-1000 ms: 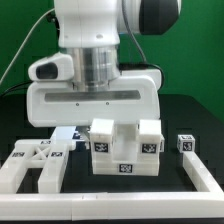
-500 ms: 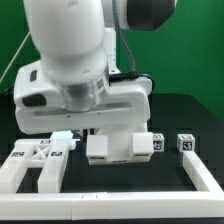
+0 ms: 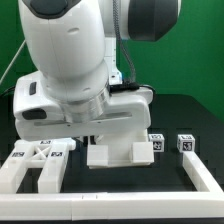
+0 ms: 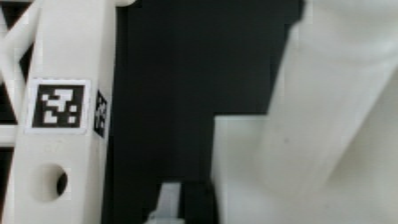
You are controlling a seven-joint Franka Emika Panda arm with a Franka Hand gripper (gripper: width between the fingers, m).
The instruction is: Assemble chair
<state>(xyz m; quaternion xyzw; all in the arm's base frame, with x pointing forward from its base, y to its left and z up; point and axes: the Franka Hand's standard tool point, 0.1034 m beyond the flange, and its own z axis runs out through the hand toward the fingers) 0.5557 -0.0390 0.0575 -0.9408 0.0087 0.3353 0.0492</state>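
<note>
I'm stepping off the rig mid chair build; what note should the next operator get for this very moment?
Pincer: shut, low, with the middle block in its hold.
Parts: tagged flat pieces at the exterior view's left; near cube close beside the block on that view's right; far cube farther right, apart. All inside the white rail.
Done: no chair stands yet; any joints cannot be told.
Left: joining the loose pieces.

robot arm [image 3: 70, 55]: glossy white plastic
chair pieces [image 3: 115, 153]: matt white plastic, smooth
table [image 3: 192, 115]: matt black
rail [image 3: 110, 208]: smooth white
</note>
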